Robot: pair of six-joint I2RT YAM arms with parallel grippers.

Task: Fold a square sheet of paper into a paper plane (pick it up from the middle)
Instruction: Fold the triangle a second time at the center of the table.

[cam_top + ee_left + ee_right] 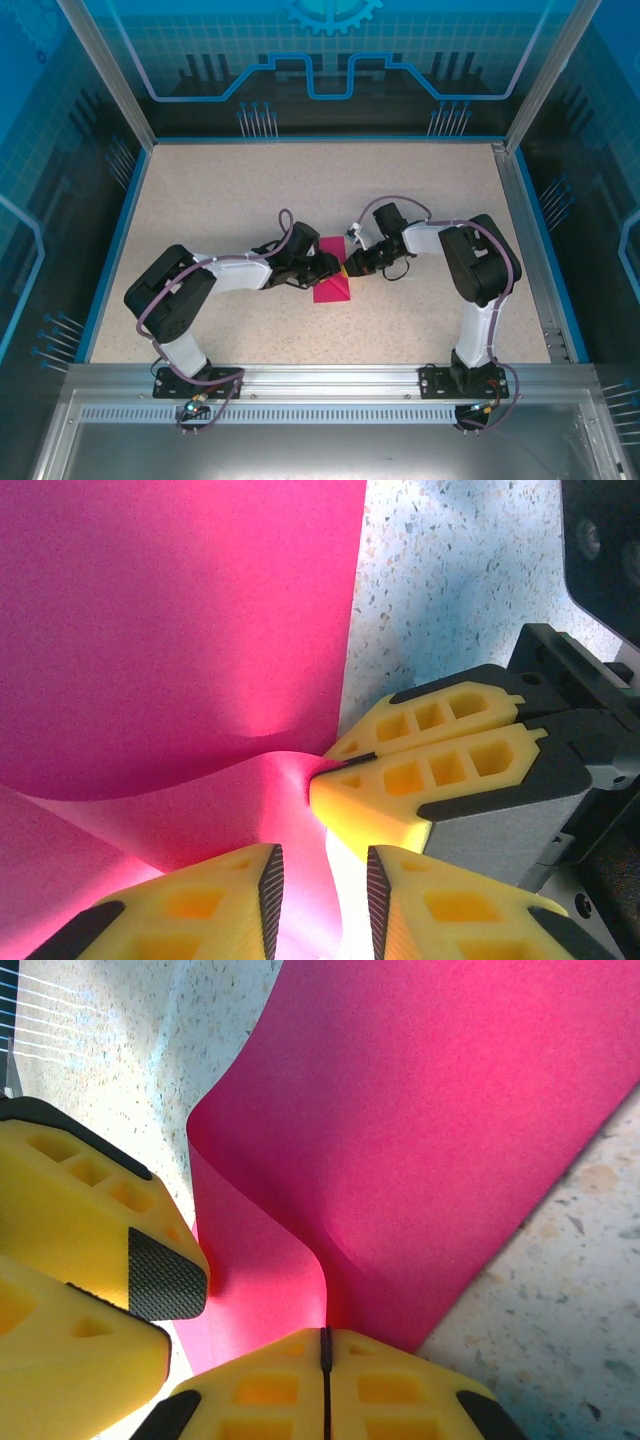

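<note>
— Where's the paper (331, 289) sitting?

— Middle of the table (220, 200), right between the tips of the two arms. It's magenta and mostly lies flat, but the edge nearest the pincers is lifted and bowed up into a soft curl.

— What shape is it?

— From above it reads as a pink upright rectangle, partly hidden by the left pincer. How many folds are in it I can't tell.

— Who's got hold of it?

— The right pincer (325, 1346). Its yellow fingers are pressed flat together with only a hairline seam between them, and the paper's raised edge is nipped in that seam.

— And the left pincer (322, 872)?

— Narrowly apart. Its black ribbed pads (270, 895) face each other across a slim gap, and the curled paper runs down into that gap. Whether the pads press on it I can't tell.

— How near are the two?

— Almost tip to tip. Seen from the left wrist, the right one's closed fingers come in from the right and pinch the paper just above the left's gap.

— And the arms?

— Both bend inward from their bases at the near edge, elbows out, and meet over the paper. The table is speckled beige, with blue-lit walls around it.
</note>
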